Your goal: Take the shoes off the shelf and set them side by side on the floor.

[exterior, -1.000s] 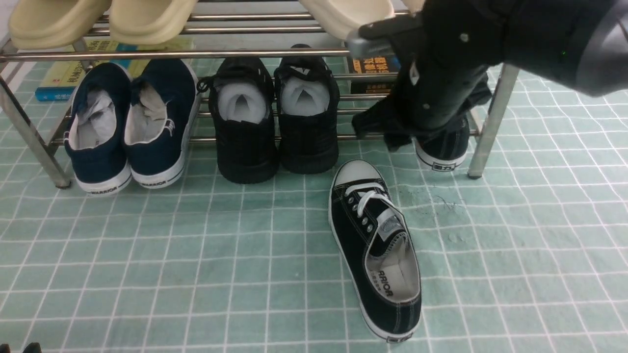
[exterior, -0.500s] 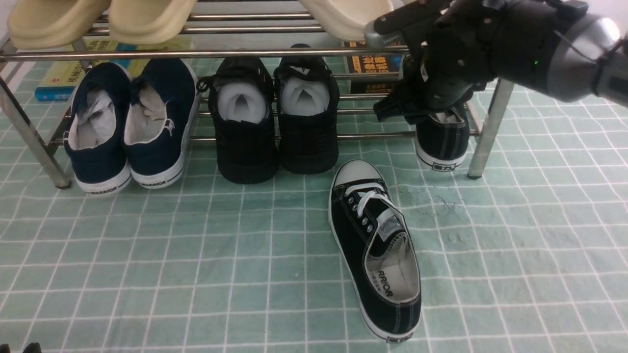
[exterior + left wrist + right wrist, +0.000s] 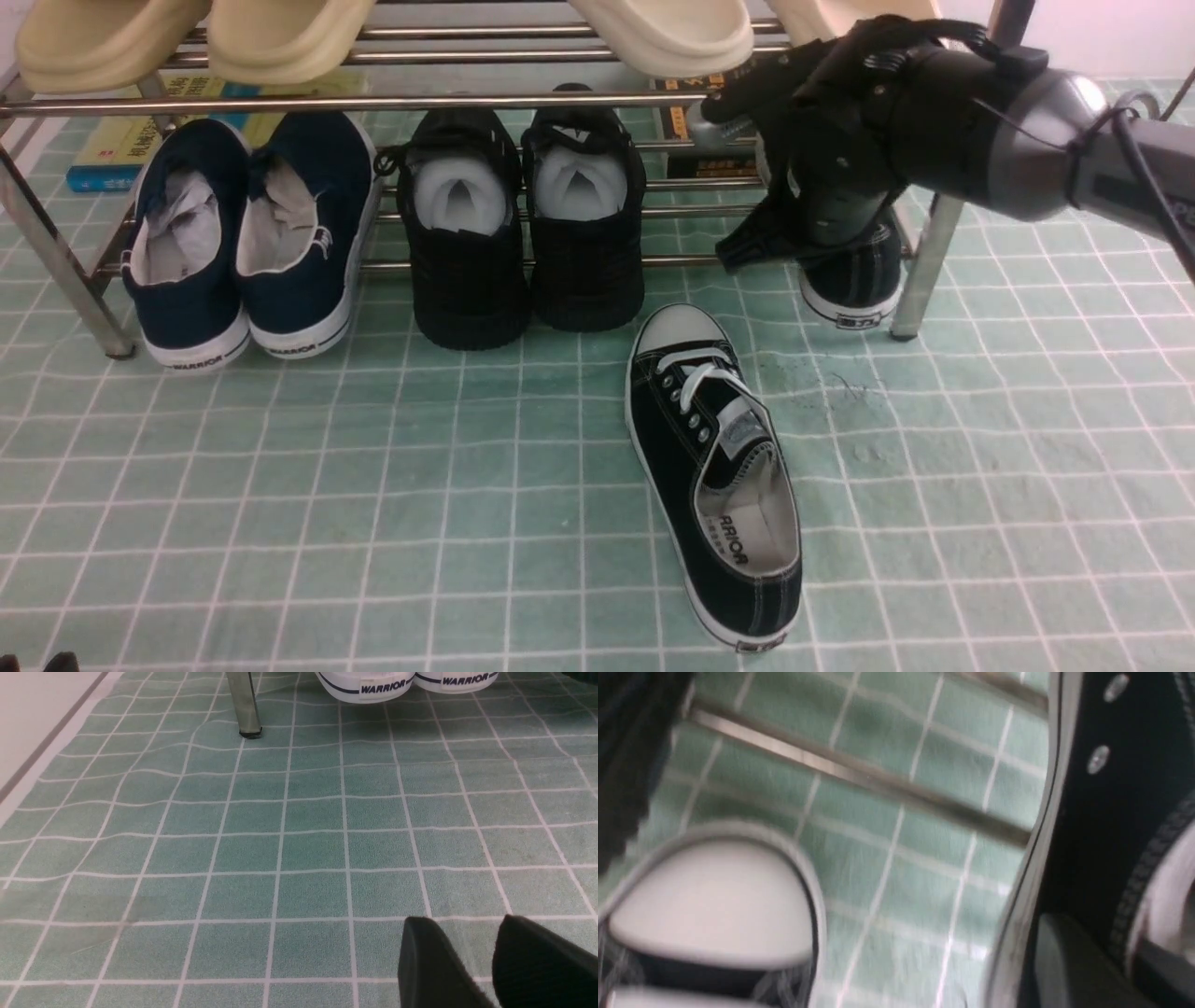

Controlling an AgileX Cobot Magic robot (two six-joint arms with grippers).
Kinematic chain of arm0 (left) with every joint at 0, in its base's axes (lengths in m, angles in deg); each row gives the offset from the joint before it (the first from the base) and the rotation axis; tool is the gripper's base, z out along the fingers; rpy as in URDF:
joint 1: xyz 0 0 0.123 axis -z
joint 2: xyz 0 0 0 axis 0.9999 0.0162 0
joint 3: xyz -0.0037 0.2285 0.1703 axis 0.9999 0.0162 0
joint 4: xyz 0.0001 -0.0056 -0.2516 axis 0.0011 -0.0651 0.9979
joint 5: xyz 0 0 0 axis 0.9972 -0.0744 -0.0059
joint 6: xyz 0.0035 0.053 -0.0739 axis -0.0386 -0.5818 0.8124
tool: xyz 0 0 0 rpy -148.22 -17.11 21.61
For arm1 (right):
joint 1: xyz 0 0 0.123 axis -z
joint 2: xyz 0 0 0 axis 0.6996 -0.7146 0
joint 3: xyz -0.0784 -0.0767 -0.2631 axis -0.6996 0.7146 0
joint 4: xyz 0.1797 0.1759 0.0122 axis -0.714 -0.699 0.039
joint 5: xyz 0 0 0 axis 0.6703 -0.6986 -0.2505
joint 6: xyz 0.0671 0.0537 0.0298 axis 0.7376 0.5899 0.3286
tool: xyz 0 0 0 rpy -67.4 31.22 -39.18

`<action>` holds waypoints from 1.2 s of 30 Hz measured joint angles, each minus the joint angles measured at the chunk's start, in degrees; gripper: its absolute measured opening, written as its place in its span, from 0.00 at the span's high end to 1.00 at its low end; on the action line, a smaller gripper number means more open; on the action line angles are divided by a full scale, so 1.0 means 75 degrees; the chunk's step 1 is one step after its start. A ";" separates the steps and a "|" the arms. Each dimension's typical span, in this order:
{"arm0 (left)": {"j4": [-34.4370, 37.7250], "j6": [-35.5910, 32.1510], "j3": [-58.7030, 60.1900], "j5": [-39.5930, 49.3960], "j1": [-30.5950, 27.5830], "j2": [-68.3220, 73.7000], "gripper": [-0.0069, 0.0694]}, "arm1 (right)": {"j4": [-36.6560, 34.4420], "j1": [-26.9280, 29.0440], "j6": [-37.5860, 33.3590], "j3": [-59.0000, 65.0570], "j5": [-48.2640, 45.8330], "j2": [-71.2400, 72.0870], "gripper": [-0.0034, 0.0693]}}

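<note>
A: Left gripper [image 3: 465,921]?
B: Above the floor [image 3: 280,485], fingers apart, empty.
A: Right gripper [image 3: 794,245]?
B: At the black canvas sneaker [image 3: 851,280] on the shelf's [image 3: 373,101] lower tier, far right; grip impossible to tell.
A: Other sneaker [image 3: 714,471]?
B: On the floor, near, right of centre.

In the front view the right arm [image 3: 943,121] covers most of the shelved sneaker [image 3: 845,280], leaving only its heel and sole stripe (the heel label is too small to read). Whether the right gripper [image 3: 808,245] grips that heel cannot be told. The right wrist view is smeared, and its floor sneaker [image 3: 710,900] is reduced to a toe cap cut off at the frame edge. The left gripper [image 3: 467,926] shows only two dark fingertips [image 3: 434,961], cropped by the left wrist view's border. The cream slippers [image 3: 280,37] run off the front view's top.
</note>
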 joint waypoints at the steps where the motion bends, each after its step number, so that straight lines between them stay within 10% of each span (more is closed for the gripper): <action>1: 0.0000 0.0000 0.0000 0.0000 0.0000 0.0000 0.60 | -0.0120 -0.0092 -0.0138 0.0000 -0.0458 0.0183 0.95; 7: 0.0000 0.0000 0.0000 0.0000 0.0000 0.0000 0.60 | -0.1099 -0.0664 -0.0684 0.0000 -0.2527 0.1640 0.95; 19: -0.0007 0.0000 0.0000 0.0000 0.0000 0.0000 0.60 | -0.2583 -0.1481 -0.0723 0.1850 -0.2633 0.3254 0.95; 36: -0.0007 0.0000 0.0000 0.0000 0.0000 0.0000 0.60 | -0.0418 -0.1459 0.0858 0.3309 -0.0507 0.2961 0.94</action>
